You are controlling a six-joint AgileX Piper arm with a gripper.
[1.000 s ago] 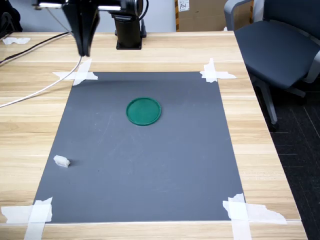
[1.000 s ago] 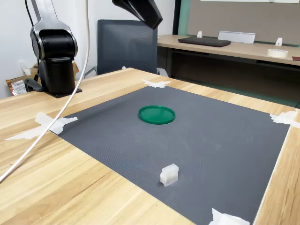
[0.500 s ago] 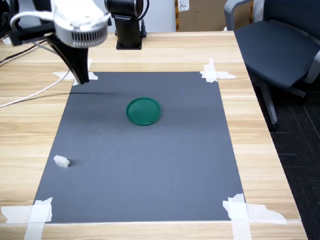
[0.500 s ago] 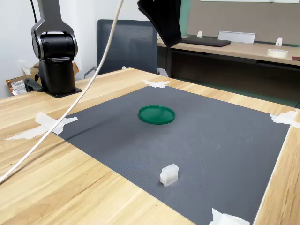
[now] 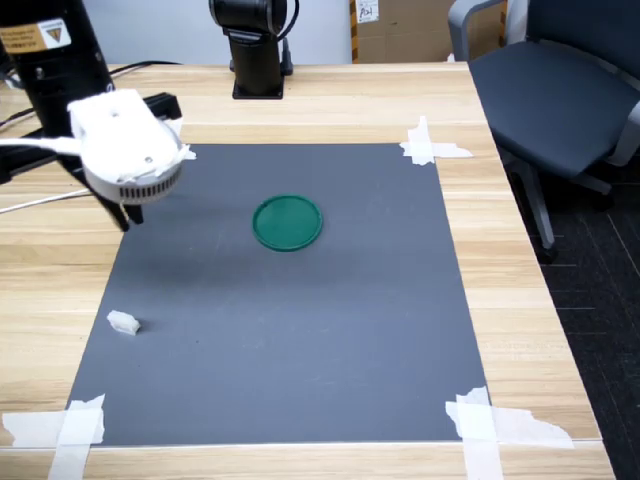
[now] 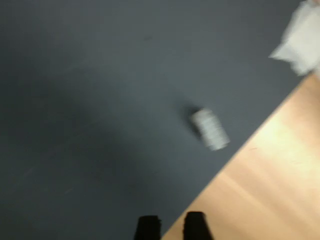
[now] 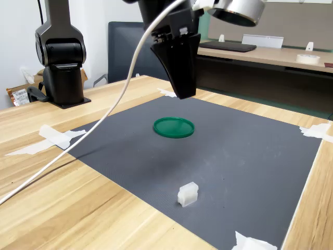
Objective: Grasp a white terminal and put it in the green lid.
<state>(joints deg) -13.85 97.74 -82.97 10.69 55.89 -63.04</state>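
A light wooden table [image 5: 300, 100] carries a dark grey mat [image 5: 300, 320] fixed down at its corners with white tape strips [image 5: 430, 145]; a dark office chair [image 5: 560, 90] stands off the table's edge and the arm's black base [image 5: 255, 50] sits on the wood beyond the mat. Taking the mat as the landmark, the green lid [image 5: 287, 222] lies flat on it, a little toward the base end from its middle, and shows nothing inside it in either exterior view. The white terminal [image 7: 188, 194] rests on the mat close to one long edge, near the corner far from the base and well apart from the lid; the wrist view shows it blurred [image 6: 210, 129], just inside the mat's border with bare wood alongside. The gripper [image 7: 183, 86] hangs in the air above the mat, tips pointing down, clear of both lid and terminal. In the wrist view its two dark fingertips [image 6: 148, 227] stand a narrow gap apart with nothing between them
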